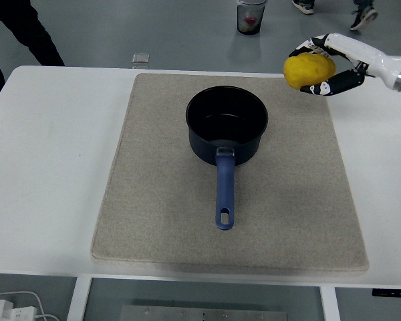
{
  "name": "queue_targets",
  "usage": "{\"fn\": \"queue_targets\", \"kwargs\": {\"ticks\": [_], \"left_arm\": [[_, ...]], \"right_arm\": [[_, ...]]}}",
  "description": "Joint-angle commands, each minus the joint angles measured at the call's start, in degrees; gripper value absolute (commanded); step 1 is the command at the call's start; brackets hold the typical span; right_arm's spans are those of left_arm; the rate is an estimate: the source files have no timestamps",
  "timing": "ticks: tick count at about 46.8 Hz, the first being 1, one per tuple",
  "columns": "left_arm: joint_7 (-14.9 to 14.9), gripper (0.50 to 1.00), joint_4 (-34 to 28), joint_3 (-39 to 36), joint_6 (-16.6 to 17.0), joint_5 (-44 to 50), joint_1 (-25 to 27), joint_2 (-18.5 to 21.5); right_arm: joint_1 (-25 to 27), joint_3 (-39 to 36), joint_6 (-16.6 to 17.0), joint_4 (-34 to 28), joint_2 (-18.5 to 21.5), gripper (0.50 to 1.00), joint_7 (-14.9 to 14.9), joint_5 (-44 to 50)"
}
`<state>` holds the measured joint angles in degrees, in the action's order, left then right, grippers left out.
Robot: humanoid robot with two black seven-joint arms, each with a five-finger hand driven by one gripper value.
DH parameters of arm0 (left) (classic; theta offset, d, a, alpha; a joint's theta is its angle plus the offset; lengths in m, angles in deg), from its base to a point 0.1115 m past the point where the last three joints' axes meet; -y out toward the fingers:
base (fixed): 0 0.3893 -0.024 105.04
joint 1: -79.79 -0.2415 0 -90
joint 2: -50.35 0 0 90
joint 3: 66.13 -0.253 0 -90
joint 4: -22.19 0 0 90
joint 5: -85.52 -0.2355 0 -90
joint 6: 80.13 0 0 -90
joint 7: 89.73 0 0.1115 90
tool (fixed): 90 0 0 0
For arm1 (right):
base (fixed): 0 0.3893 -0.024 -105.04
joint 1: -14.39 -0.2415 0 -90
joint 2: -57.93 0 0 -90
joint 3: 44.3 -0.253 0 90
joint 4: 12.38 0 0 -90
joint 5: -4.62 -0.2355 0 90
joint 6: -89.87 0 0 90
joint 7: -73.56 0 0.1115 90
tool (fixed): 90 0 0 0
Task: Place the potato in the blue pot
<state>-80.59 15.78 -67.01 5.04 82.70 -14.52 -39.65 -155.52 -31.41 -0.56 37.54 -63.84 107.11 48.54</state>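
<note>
The right hand (321, 67), in the upper right of the frame, has its fingers curled around the yellow potato (309, 70), held clear of the mat (154, 200). The blue pot (226, 127) sits empty at centre; pickup looks done, carrying across and release remain

Yellow potato (309, 70); white-and-black hand (334, 63); dark blue pot (226, 124) with lighter blue handle (224, 190); beige speckled mat (154, 200); white table (47, 174).
</note>
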Motion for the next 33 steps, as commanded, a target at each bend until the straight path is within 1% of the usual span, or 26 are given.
{"fn": "queue_targets", "kwargs": {"ticks": [1, 5, 9, 21, 27, 33], "left_arm": [[0.0, 0.996, 0.0, 0.0, 0.0, 0.0, 0.0, 0.0], [0.0, 0.996, 0.1, 0.0, 0.0, 0.0, 0.0, 0.0], [0.0, 0.996, 0.3, 0.0, 0.0, 0.0, 0.0, 0.0], [0.0, 0.996, 0.5, 0.1, 0.0, 0.0, 0.0, 0.0], [0.0, 0.996, 0.5, 0.1, 0.0, 0.0, 0.0, 0.0], [0.0, 0.996, 0.6, 0.1, 0.0, 0.0, 0.0, 0.0]], "right_arm": [[-2.4, 2.0, 0.1, -0.4, 2.8, 0.5, 0.0, -0.8], [-3.6, 3.4, 0.1, -1.3, 5.8, 0.5, -0.1, -3.6], [-4.6, 5.1, 0.2, -3.8, 9.8, 0.5, -0.1, -5.1], [-4.6, 6.5, 0.2, -11.4, 20.9, 0.5, -0.1, -6.3], [-3.5, 6.4, 0.2, -14.7, 24.9, 0.5, 0.0, -6.6], [-1.2, 6.4, 0.2, -16.9, 27.3, 0.5, 0.0, -6.5]]}}
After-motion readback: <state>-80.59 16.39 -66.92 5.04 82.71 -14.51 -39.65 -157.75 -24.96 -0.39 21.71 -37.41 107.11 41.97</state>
